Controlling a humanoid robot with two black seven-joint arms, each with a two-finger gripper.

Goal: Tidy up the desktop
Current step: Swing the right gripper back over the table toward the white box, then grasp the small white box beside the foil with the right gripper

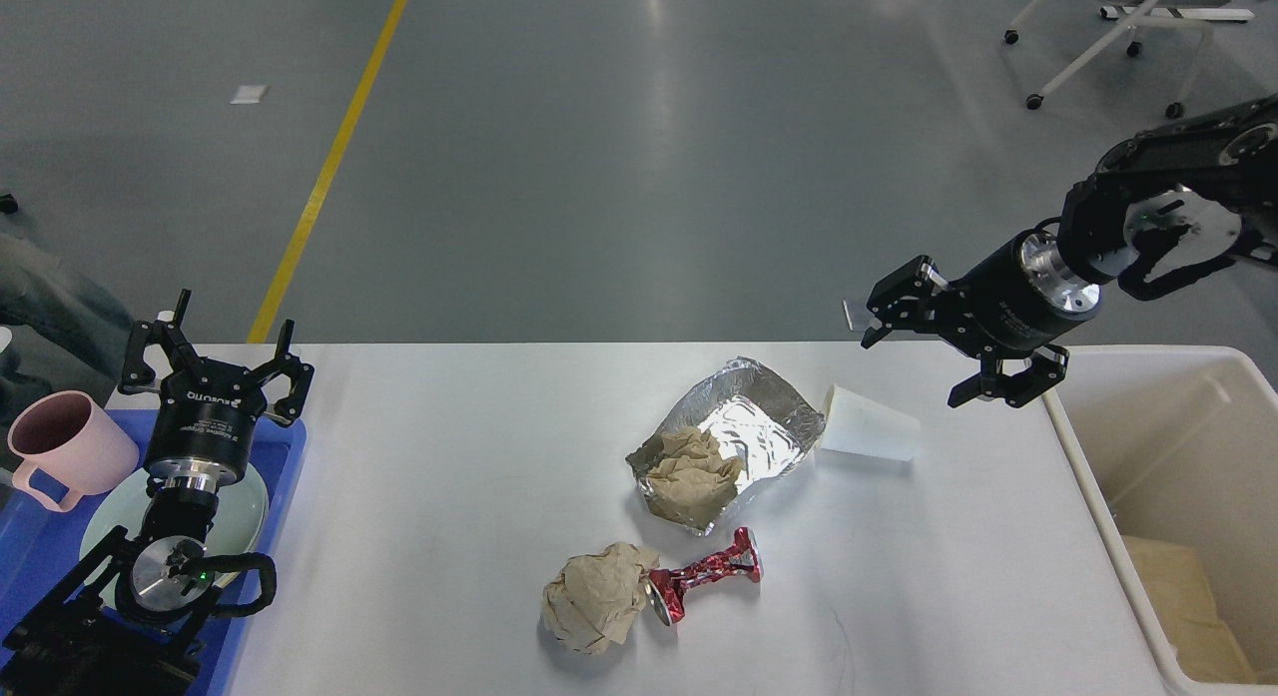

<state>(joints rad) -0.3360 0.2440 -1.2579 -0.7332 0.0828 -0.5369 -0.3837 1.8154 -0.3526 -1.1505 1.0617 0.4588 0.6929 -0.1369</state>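
White surface fills the lower view, litter mid-span: foil tray w/ crumpled paper, paper cup on its side just right of it (long axis roughly left-right, mouth toward the foil tray). Paper ball touches crushed red can. Right gripper, fingers spread, hovers nearest the cup, just above-right; bin beyond. Left gripper, also spread, sits well apart over the blue tray.

The desktop looks smooth and matt. The foil tray is shiny and crinkly. The paper ball looks rough.
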